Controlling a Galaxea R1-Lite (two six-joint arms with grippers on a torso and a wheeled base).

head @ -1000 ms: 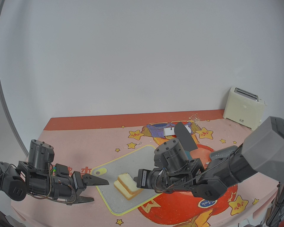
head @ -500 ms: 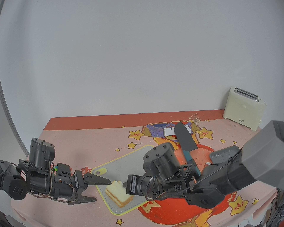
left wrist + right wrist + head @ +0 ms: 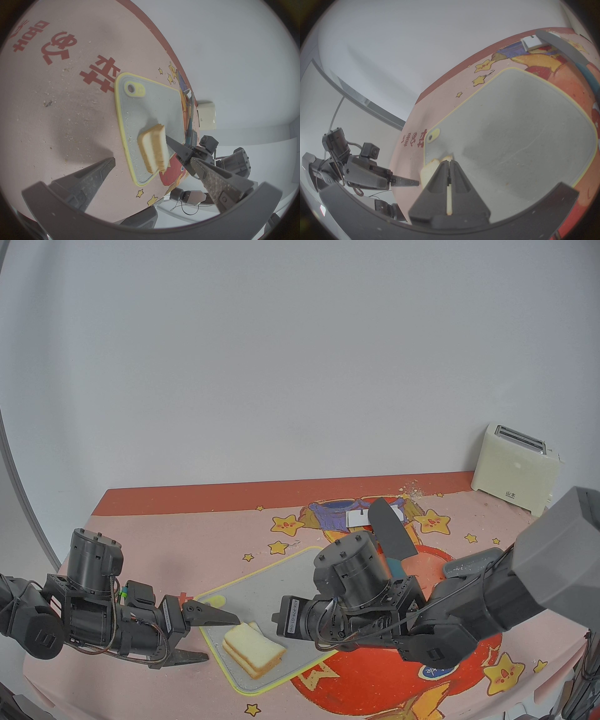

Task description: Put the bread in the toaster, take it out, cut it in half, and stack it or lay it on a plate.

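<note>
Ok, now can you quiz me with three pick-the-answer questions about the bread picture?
1. Where is the bread? A) in the toaster B) on the cutting board C) on the plate
2. How many bread pieces are stacked? A) one B) two C) four
3. The left end effector is: A) shut on the knife B) shut on the bread C) open
Answers: B, it lies on the board's near corner; B, two pieces show edge-on; C, its jaws stand apart, holding nothing.
</note>
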